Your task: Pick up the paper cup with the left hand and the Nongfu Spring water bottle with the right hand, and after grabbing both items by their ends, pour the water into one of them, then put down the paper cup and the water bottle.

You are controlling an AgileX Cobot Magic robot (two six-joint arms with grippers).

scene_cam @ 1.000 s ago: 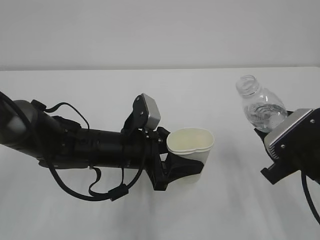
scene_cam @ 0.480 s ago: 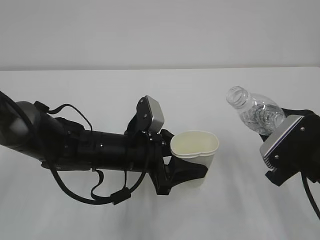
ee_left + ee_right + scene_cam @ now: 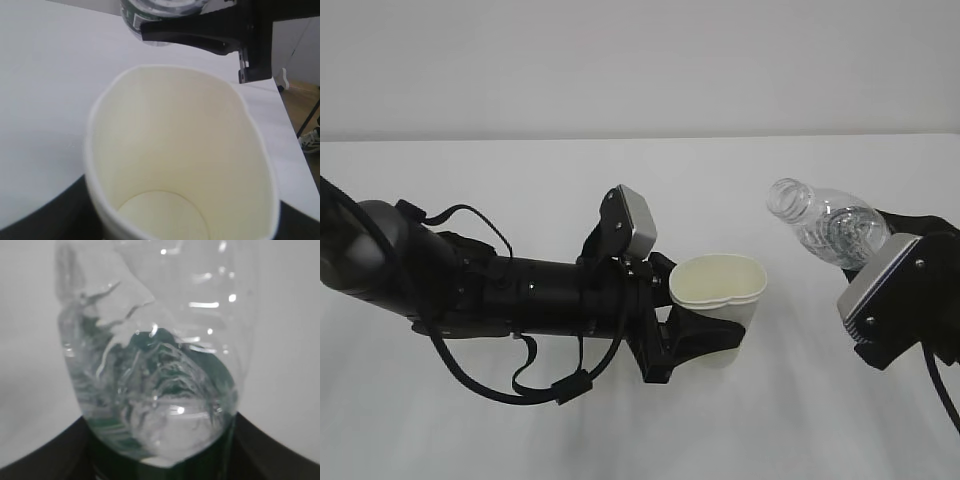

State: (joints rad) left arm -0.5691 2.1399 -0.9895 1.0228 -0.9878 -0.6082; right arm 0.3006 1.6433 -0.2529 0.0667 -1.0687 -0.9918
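Note:
My left gripper [image 3: 705,335] is shut on the lower part of the white paper cup [image 3: 718,298] and holds it upright above the table. In the left wrist view the cup [image 3: 180,165] fills the frame; its cream inside looks dry. My right gripper [image 3: 905,240] is shut on the base end of the Nongfu Spring water bottle [image 3: 825,228]. The bottle leans left, its open mouth towards the cup but still apart from it. Clear water [image 3: 165,425] lies in the bottle [image 3: 155,355]. The bottle shows just beyond the cup's rim.
The white table [image 3: 520,420] runs back to a grey wall. In the left wrist view the table's right edge [image 3: 292,140] drops to a brown floor with a dark stand leg [image 3: 310,117]. The right arm's grey camera module [image 3: 880,285] sits below the bottle.
The bottle has tipped further left and moved closer to the cup. The left arm has carried the cup a little to the right. Both grips are unchanged.

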